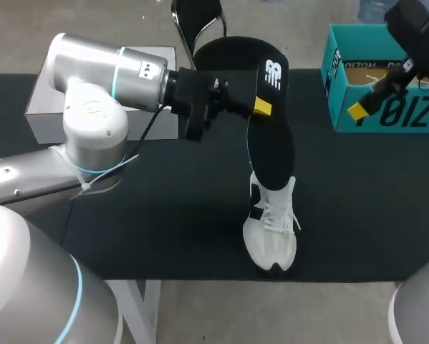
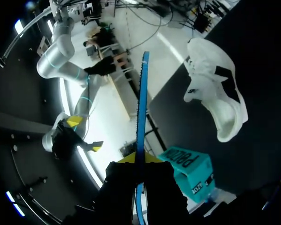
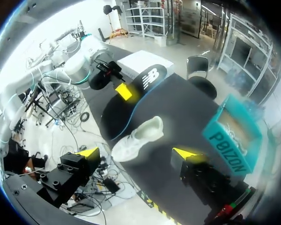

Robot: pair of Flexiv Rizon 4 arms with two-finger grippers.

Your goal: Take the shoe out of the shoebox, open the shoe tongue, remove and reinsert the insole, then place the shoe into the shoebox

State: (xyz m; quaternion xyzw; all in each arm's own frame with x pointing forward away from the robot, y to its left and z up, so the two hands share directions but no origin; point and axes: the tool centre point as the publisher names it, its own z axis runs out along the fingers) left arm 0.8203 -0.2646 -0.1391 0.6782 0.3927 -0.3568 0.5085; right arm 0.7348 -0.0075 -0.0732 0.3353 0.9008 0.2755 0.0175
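Left gripper (image 1: pixel 261 107) clamped on the insole (image 1: pixel 268 150), frame centre, lower end at the opening of the shoe (image 1: pixel 271 236) on the surface (image 1: pixel 164 215); probably aligned for sliding. Right gripper (image 3: pixel 136 153), fingers apart and empty, moves upper right by the shoebox (image 1: pixel 393 118).

Bright, seemingly overhead light; faint shadow beside the shoe (image 1: pixel 271 233); glare on the left arm (image 1: pixel 92 115) shell.

Insole (image 1: pixel 271 136) matt, smooth; shoe (image 1: pixel 271 233) cloth; shoebox (image 1: pixel 337 100) cardboard; table (image 1: pixel 164 215) matt.
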